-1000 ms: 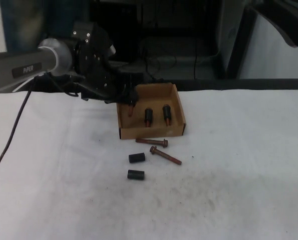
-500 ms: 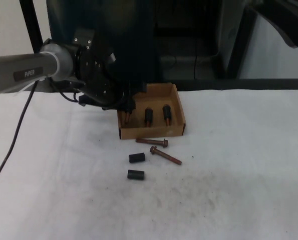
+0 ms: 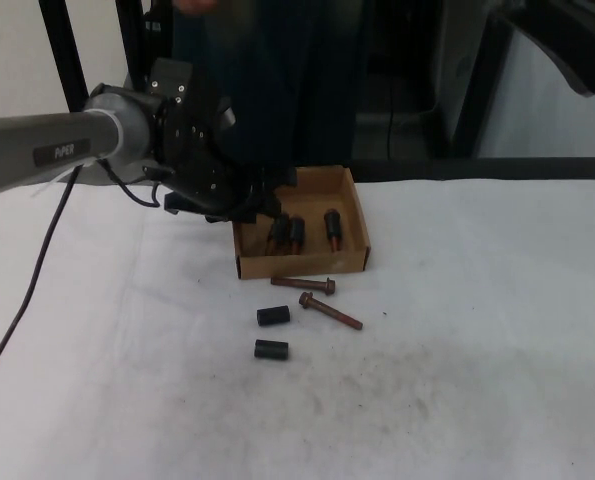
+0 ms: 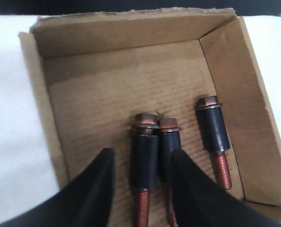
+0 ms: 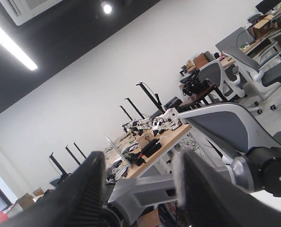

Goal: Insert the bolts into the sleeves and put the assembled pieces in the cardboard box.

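The cardboard box point(image 3: 352, 255) point(image 4: 107, 80) stands at the bench's far middle. Three assembled bolt-and-sleeve pieces lie in it: one point(image 4: 144, 161) point(image 3: 277, 236) between my left gripper's fingers, a second point(image 4: 169, 144) point(image 3: 297, 234) close beside it, and a third point(image 4: 213, 132) point(image 3: 332, 227) apart. My left gripper point(image 4: 142, 155) point(image 3: 265, 212) hangs open over the box's left part, its fingers point(image 4: 93, 194) clear of the sleeve. In front of the box lie two loose bolts point(image 3: 303, 284) point(image 3: 331, 312) and two black sleeves point(image 3: 273, 316) point(image 3: 271, 350). My right gripper point(image 5: 140, 189) is open and points up into the room.
White cloth point(image 3: 457, 380) covers the bench, with free room right of and in front of the loose parts. A black cable point(image 3: 27, 270) trails over the left side. The bench's far edge point(image 3: 477, 170) runs just behind the box.
My left gripper has moved down a little over the box's left part. The piece it carried now lies beside the middle one, with the fingers spread off it.
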{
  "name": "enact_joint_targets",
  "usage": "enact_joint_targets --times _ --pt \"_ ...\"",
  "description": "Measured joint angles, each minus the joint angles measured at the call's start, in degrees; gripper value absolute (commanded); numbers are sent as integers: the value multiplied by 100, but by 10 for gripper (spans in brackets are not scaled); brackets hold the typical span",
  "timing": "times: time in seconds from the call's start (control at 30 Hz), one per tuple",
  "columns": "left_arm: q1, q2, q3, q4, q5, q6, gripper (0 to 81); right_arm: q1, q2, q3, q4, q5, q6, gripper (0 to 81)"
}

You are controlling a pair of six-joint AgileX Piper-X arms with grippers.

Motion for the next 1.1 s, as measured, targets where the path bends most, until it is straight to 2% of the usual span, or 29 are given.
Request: enact_joint_targets --times 0.3,0.53,0.67,0.83,1.1 --pt "-11 -74 0 178 347 50 387 0 0 0 0 -73 49 467" --pt "-1 -647 0 423 489 378 387 0 0 0 0 -287 198 467" --pt "-1 -1220 0 664 536 816 387 0 0 0 0 -390 218 466" --pt "-26 -1699 0 1146 289 1425 387 0 0 -10 101 -641 226 418" --pt "-225 -2451 0 2375 19 2322 387 -17 0 -6 752 -1378 218 416"
